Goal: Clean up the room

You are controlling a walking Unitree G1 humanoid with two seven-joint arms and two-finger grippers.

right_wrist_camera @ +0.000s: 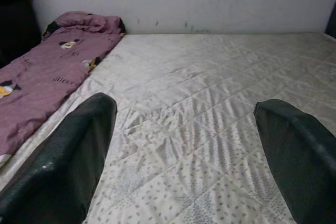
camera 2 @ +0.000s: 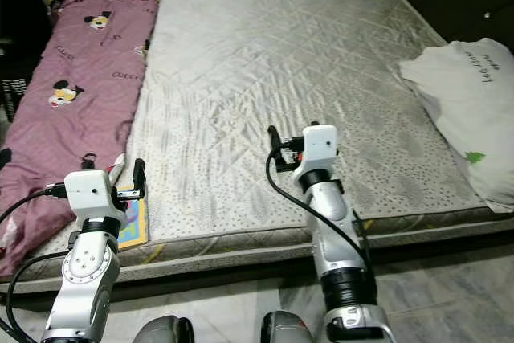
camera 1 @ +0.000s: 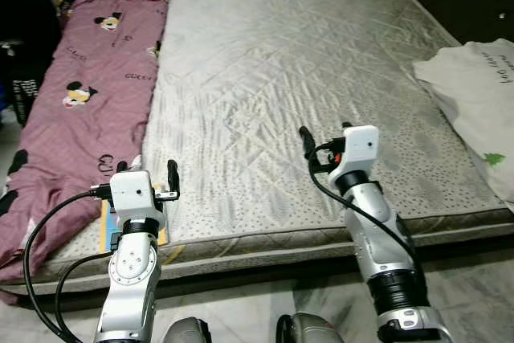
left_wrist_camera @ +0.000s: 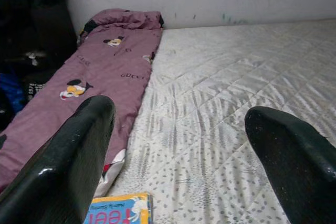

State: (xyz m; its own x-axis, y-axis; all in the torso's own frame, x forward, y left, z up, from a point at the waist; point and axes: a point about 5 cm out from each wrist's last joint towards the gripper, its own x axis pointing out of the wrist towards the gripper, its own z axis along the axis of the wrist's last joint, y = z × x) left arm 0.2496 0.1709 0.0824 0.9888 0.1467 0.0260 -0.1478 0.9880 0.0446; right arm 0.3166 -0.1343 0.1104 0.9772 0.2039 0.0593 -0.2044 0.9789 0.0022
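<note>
Both hands hover spread and empty over the bed's near edge: left hand [camera 1: 146, 173] high above the children's book [left_wrist_camera: 119, 209], right hand [camera 1: 325, 139] over bare mattress [camera 1: 265, 78]. Judged next: lower left onto the book. Beyond lies the purple quilt [camera 1: 92, 86].

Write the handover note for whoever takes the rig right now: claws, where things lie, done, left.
Left claw: open, empty, over the near left corner of the mattress, well above the book.
Right claw: open, empty, over the near middle of the mattress.
Pink blanket: spread along the mattress's left edge, bunched at the far end.
White pillow: at the right edge, partly overhanging.
Done: nothing visibly tidied.
Left: probably pick up the book, fold the blanket, straighten the pillow.
</note>
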